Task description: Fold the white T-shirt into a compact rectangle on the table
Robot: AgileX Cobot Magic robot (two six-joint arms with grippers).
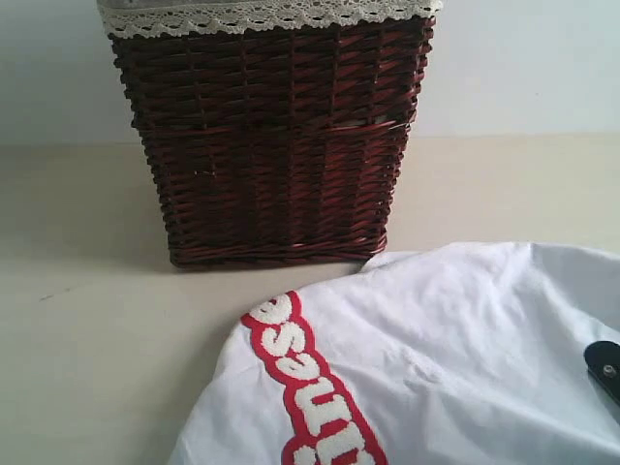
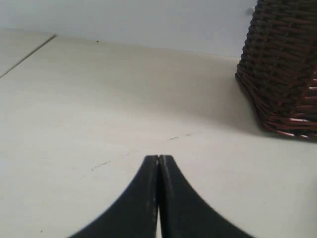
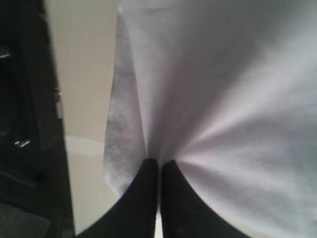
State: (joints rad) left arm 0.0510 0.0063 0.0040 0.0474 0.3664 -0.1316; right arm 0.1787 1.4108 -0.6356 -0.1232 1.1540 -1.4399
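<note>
Pale beige table [image 1: 87,320] with a plain greyish-blue wall [image 1: 523,58] behind it, nothing fancy. A dark brown wicker basket [image 1: 271,145] sat towards the back edge of the table, close to the wall, with white lace trim [image 1: 262,15] running round its top.

The white T-shirt [image 1: 465,349] was lying on the table in front of the basket, spread towards the right side and running out of the exterior view at the near and right edges. It looked fairly flat, with some soft wrinkles. The fuzzy white letters [image 1: 310,387] with red outlines ran diagonally across it. One edge of the shirt came right up by the basket's front corner; I couldn't tell if they actually touched.

The right gripper [image 3: 159,163] was clamped tight on a pinch of the shirt's fabric, with folds fanning out from the fingertips. A bit of black hardware [image 1: 605,368] showed over the shirt at the right side of the exterior view.

The left gripper [image 2: 158,158] was squeezed closed with nothing in it, fingers pressed together, well above a bare stretch of table with the basket off to one side.
</note>
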